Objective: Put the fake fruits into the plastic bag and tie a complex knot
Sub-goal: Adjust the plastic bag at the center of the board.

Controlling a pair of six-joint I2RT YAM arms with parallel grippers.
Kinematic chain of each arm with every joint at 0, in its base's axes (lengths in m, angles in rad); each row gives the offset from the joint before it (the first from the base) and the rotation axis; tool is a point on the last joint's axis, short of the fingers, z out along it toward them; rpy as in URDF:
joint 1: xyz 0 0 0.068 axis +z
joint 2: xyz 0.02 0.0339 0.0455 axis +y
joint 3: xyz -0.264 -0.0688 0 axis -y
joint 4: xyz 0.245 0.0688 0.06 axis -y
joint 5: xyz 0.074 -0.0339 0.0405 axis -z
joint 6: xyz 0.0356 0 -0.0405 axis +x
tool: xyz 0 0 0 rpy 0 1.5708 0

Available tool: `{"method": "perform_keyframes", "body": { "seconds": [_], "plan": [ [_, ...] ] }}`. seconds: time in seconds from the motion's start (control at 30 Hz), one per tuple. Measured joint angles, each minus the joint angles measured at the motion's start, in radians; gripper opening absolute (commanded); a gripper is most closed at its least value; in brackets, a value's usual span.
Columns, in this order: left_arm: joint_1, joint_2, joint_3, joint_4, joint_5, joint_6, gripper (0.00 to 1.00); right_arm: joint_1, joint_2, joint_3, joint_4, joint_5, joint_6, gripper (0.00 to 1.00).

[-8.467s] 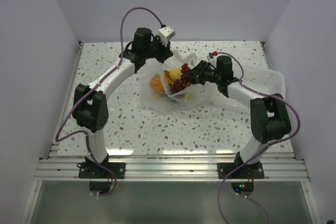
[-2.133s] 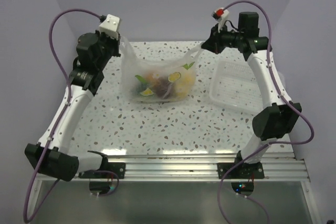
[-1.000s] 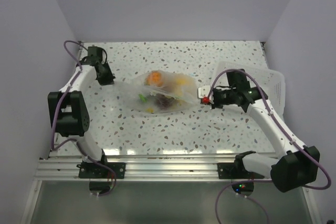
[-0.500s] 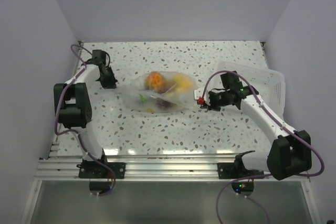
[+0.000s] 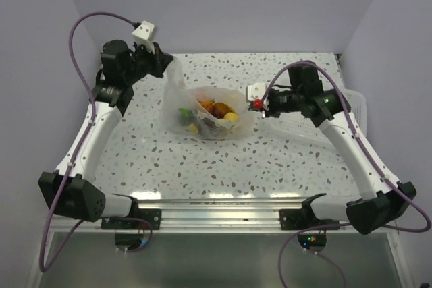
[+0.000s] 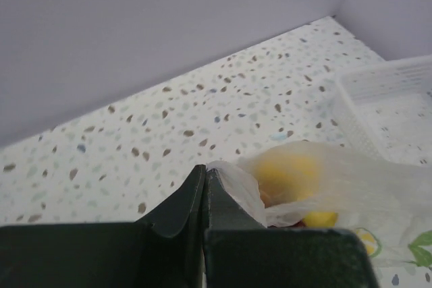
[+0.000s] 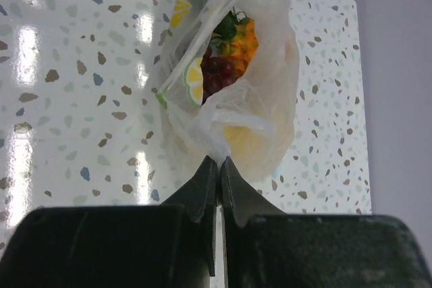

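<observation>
Plastic bag [image 5: 196, 102], fruits [image 5: 217, 108] inside, centre frame on the surface [image 5: 270, 160]: lying flat a moment ago, now hoisted upright. Left pincer [image 5: 163, 66] and right pincer [image 5: 252, 104] each pinch its rim; knotting judged next

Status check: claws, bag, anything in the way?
Left claw shut on plastic bag rim. Right claw shut on opposite rim. Fake fruits inside, bag not tied. Tray off right, not blocking.
</observation>
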Motion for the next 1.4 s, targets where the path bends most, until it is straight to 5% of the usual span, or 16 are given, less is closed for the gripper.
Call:
{"method": "perform_keyframes", "body": {
  "seconds": [0.17,0.5,0.77,0.87,1.13,1.4],
  "plan": [
    [-0.102,-0.057,-0.067,0.109,0.14,0.054,0.0,0.072,0.048,0.021,0.01,0.007,0.032,0.0],
    [-0.242,0.071,-0.128,0.192,0.229,0.008,0.0,0.208,0.179,0.103,0.116,0.034,0.117,0.0],
    [-0.267,0.109,-0.16,0.29,0.324,-0.096,0.03,0.219,0.301,0.19,0.19,0.042,0.192,0.0],
    [-0.269,0.126,-0.163,0.308,0.34,-0.118,0.1,0.219,0.312,0.196,0.196,0.054,0.198,0.0],
    [-0.259,0.13,-0.139,0.269,0.306,-0.072,0.49,0.219,0.303,0.165,0.203,0.055,0.204,0.0],
    [-0.151,0.026,-0.132,0.146,0.302,0.029,0.78,0.219,0.229,0.078,0.188,0.055,0.215,0.0]
  ]
}}
